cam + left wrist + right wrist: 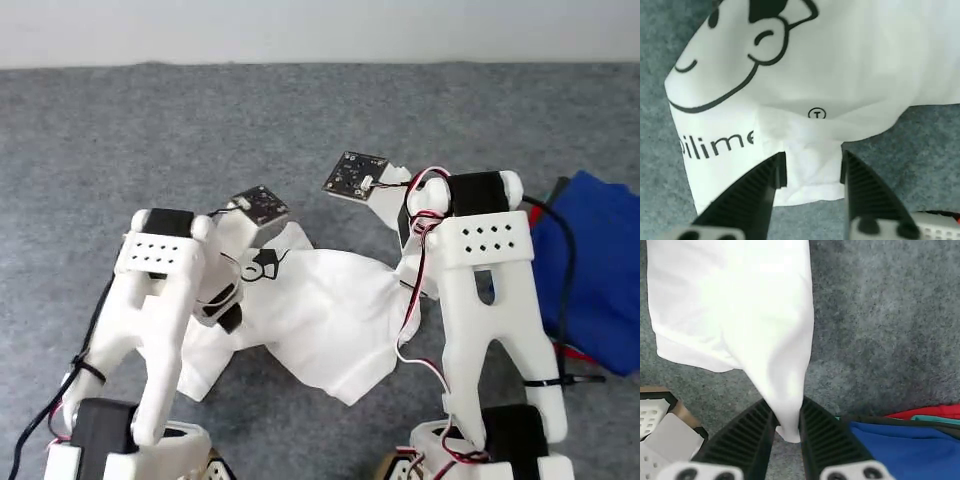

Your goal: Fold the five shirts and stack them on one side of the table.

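White shirt (330,300) edge in R hand (788,416), L hand (812,165) astride hem

High view: fixed, above and behind both arms, facing down on the surface (300,110). Wrist views: close, facing down. All three share the white shirt (330,310), 6 o'clock of centre in the high view.

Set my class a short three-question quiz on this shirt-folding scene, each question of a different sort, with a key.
1. True or false: the right gripper is shut on the white shirt.
2. Which colour tops the stack of folded shirts? A red, B blue, C white.
3. Fill in: the drawing printed on the white shirt is ___ in colour.
Key: 1 true; 2 B; 3 black.
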